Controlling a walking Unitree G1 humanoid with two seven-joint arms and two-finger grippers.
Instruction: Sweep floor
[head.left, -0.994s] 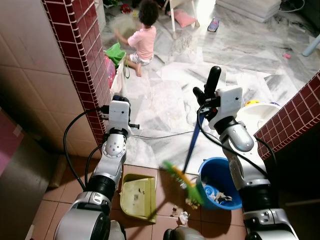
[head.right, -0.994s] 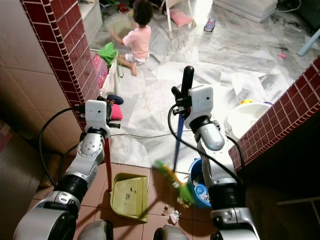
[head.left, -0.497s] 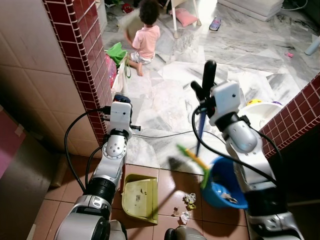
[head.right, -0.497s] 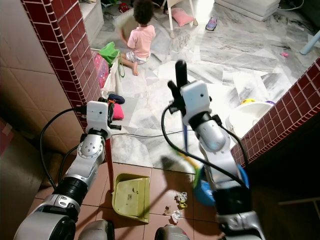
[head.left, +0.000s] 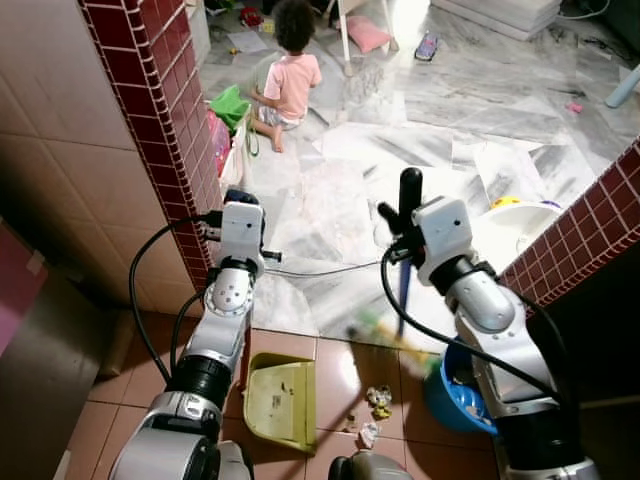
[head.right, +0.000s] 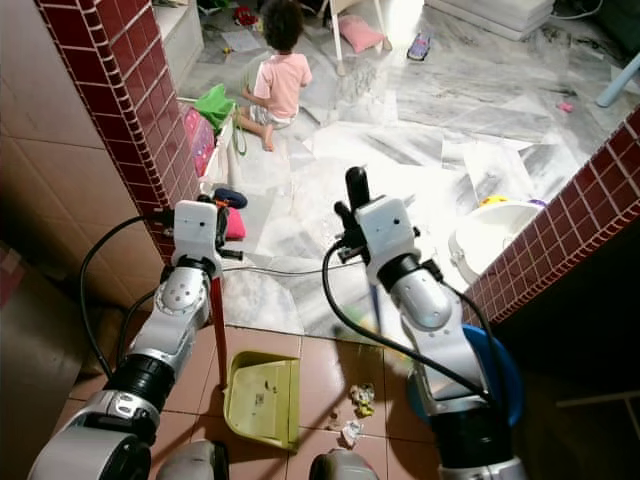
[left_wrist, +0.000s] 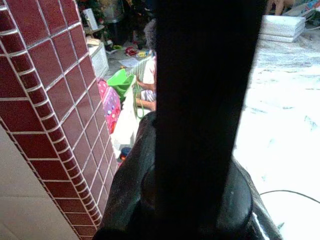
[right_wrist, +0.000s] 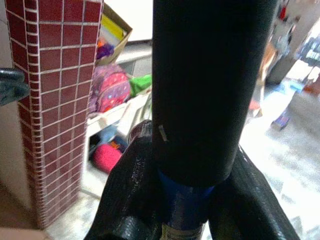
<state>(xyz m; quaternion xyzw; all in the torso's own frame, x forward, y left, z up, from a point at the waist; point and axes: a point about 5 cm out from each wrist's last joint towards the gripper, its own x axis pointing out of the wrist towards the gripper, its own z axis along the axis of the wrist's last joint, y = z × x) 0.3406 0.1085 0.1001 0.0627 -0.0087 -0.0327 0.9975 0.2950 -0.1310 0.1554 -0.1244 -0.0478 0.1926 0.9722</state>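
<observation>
Left eye view. Right gripper (head.left: 398, 214) stood closed round the broom handle (head.left: 404, 290); the broom head (head.left: 375, 328) was a green blur at 12 o'clock of the scraps (head.left: 374, 402) on the brown tiles. Dustpan (head.left: 277, 399) lay at 9 o'clock of the scraps, apart from them. Bucket (head.left: 455, 392) sat at 3 o'clock.

Right eye view. Left gripper (head.right: 214, 222) was clamped on the dustpan's red handle (head.right: 217, 330). A child (head.right: 277, 78) sat far off at 12 o'clock.

Left wrist view. Black handle top between closed fingers (left_wrist: 135, 195).

Right wrist view. Fingers (right_wrist: 127, 200) gripped blue shaft.

Risk: a hard stroke could scatter scraps past the pan, or strike the bucket.

Obscured: bristles blurred; bucket contents partly hidden by arm.
</observation>
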